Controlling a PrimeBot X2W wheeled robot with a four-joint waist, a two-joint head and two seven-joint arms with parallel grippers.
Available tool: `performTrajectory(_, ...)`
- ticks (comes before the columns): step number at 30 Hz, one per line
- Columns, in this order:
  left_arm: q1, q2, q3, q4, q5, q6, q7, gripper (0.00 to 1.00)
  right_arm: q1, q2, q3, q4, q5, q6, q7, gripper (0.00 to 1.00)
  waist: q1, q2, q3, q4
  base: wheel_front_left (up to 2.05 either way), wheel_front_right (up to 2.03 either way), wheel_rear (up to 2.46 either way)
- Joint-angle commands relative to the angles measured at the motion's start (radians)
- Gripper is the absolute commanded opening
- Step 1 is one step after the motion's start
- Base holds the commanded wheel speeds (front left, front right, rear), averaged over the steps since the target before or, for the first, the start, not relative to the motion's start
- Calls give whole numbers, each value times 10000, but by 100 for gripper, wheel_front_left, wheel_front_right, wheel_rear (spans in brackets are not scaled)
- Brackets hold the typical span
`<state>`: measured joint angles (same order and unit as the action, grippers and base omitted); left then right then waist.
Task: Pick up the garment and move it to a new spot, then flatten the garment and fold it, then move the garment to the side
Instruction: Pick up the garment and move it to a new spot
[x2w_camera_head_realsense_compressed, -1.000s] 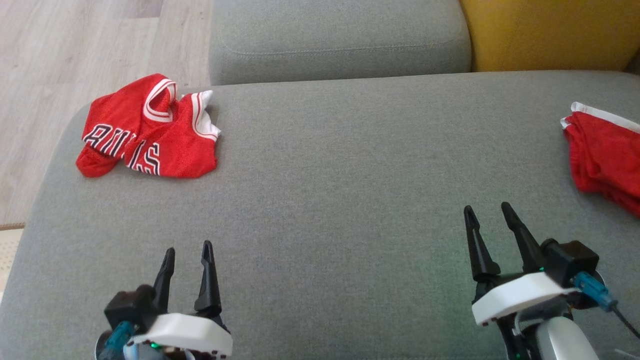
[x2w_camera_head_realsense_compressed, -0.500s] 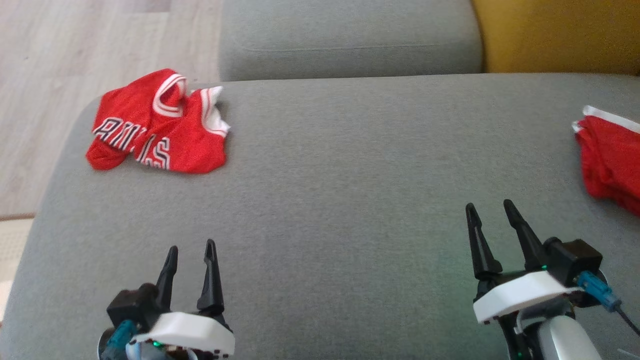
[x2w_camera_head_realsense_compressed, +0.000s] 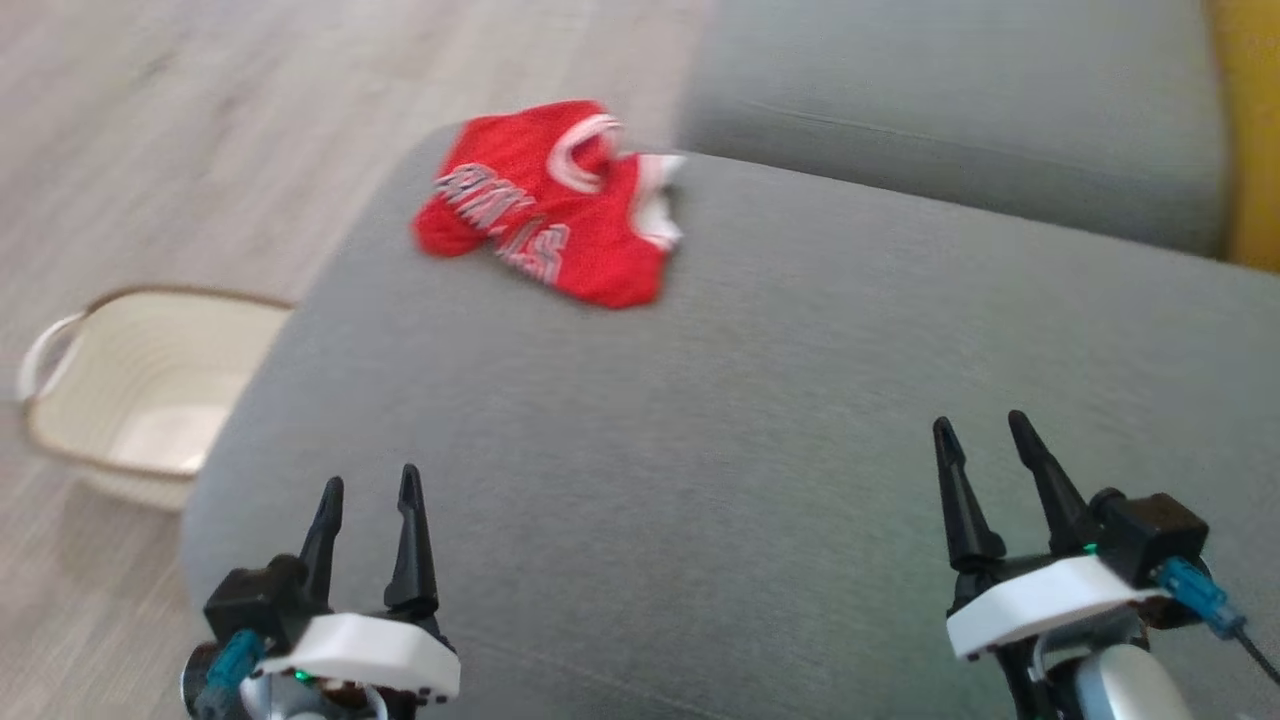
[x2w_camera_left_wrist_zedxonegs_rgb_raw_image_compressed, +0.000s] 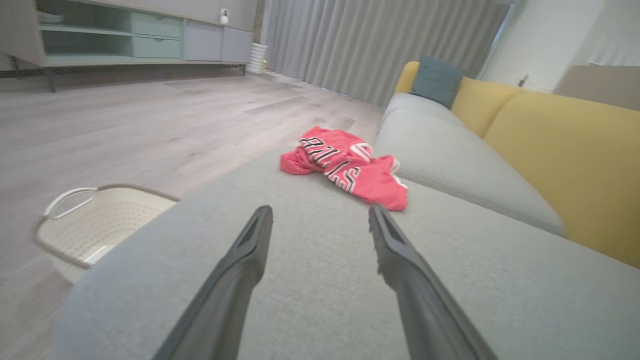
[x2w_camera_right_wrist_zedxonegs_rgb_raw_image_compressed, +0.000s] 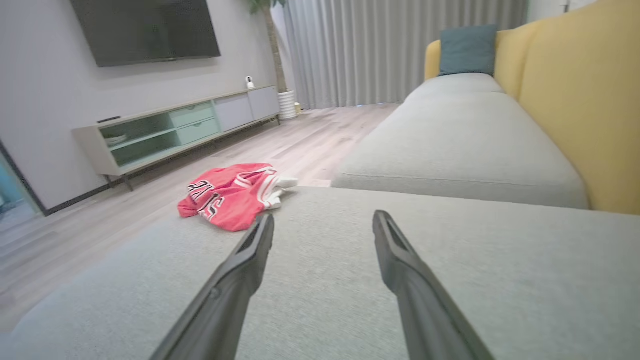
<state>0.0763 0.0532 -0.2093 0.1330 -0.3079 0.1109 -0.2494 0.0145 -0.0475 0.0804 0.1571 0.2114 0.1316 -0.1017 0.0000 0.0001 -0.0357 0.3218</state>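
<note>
The garment (x2w_camera_head_realsense_compressed: 555, 200) is a crumpled red jersey with white trim and dark lettering, lying near the far left corner of the grey sofa seat (x2w_camera_head_realsense_compressed: 700, 420). It also lies ahead in the left wrist view (x2w_camera_left_wrist_zedxonegs_rgb_raw_image_compressed: 350, 167) and to the left in the right wrist view (x2w_camera_right_wrist_zedxonegs_rgb_raw_image_compressed: 232, 195). My left gripper (x2w_camera_head_realsense_compressed: 367, 487) hovers open over the seat's near left edge, well short of the garment. My right gripper (x2w_camera_head_realsense_compressed: 982, 424) stands open at the lower right, far from it. Nothing is between either pair of fingers.
A cream laundry basket (x2w_camera_head_realsense_compressed: 60, 345) with handles stands on the wooden floor left of the sofa. A second grey seat cushion (x2w_camera_head_realsense_compressed: 950, 110) lies behind, with a yellow backrest (x2w_camera_left_wrist_zedxonegs_rgb_raw_image_compressed: 565, 150) to the right. A low TV cabinet (x2w_camera_right_wrist_zedxonegs_rgb_raw_image_compressed: 175, 130) stands against the far wall.
The head camera has swung left: the jersey now sits nearer the middle of the view, the basket has come in, and the red cloth at the right has gone out. Both grippers stay open.
</note>
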Motion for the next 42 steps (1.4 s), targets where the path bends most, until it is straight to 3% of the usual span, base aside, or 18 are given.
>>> performTrajectory(1, -415, -25, 395, -321, 89, -51, -124, 100, -345, -28, 261, -293, 88, -9, -134, 100, 0, -1, -86, 1248, 0, 0, 0)
performTrajectory(3, -396, -20, 449, -321, 114, -89, -124, 100, -372, -28, 341, -255, 140, -9, -167, 100, 0, -1, -78, 1715, 0, 0, 0)
performTrajectory(6, -247, -19, 746, -575, 96, 9, -124, 100, -663, -28, 786, -214, 145, -9, -107, 100, 0, -1, 149, 1890, 0, 0, 0)
performTrajectory(18, 239, -27, 1211, -1256, 88, 223, -124, 100, -1456, -28, 1671, 329, 253, -9, -226, 100, 0, -1, 359, 1992, 0, 0, 0)
performTrajectory(22, 173, 47, 1283, -924, 158, 110, -124, 100, -1238, -28, 1438, 479, 272, -9, -381, 100, 0, -1, 207, 1893, 0, 0, 0)
performTrajectory(27, -390, 537, 1140, -736, 357, -251, 41, 100, -895, -28, 1048, 423, 216, -9, -451, 100, 0, -1, 54, 1797, 0, 0, 0)
performTrajectory(35, -2799, 1732, 978, -864, 720, -1014, 1016, 100, -854, -28, 982, -170, -96, -9, -119, 100, 0, -1, 806, 415, 0, 0, 0)
performTrajectory(42, -5234, 2324, 905, -194, 597, -1633, 1968, 100, -1382, -28, 787, -977, -544, -9, 197, 100, 0, -1, 2165, -868, 0, 0, 0)
